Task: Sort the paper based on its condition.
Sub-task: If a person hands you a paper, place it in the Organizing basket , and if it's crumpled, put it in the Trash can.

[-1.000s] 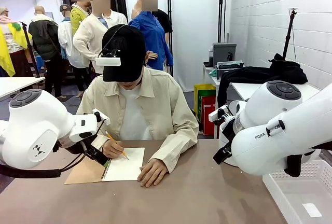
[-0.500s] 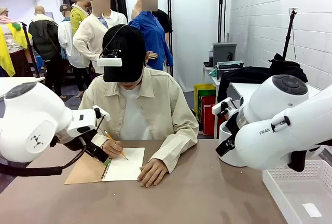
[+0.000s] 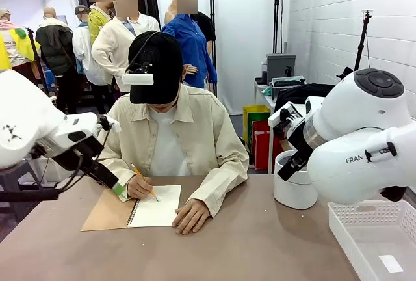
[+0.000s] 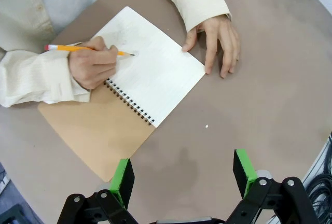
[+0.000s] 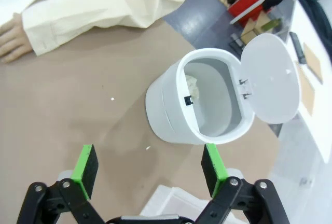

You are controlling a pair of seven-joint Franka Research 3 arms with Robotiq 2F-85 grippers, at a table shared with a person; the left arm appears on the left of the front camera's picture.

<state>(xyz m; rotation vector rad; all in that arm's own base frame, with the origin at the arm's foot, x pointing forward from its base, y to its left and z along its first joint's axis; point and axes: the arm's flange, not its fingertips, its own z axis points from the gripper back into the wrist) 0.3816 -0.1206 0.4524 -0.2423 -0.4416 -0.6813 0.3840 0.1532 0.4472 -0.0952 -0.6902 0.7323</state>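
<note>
A person at the far side writes with a pencil (image 3: 144,181) on the white page of an open spiral notebook (image 3: 155,206) (image 4: 155,73), whose brown cover is folded out to the side. Their other hand (image 4: 215,37) rests on the page's edge. Loose sheets of paper are out of view. My left gripper (image 3: 117,188) (image 4: 182,175) hangs open above the table, just short of the notebook's cover. My right gripper (image 5: 149,168) is open too, high over the table beside a white bin (image 5: 176,110). Something pale and crumpled (image 5: 194,85) lies inside the bin.
The white bin (image 3: 294,187) stands at the right of the table with its lid (image 5: 270,76) swung open. A white mesh basket (image 3: 377,242) sits at the near right corner. Bare brown tabletop (image 3: 247,248) stretches between the notebook and the basket.
My left arm has lifted and drawn back to the left, away from the notebook. My right arm has risen and shifted right, uncovering the white bin. The person keeps writing.
</note>
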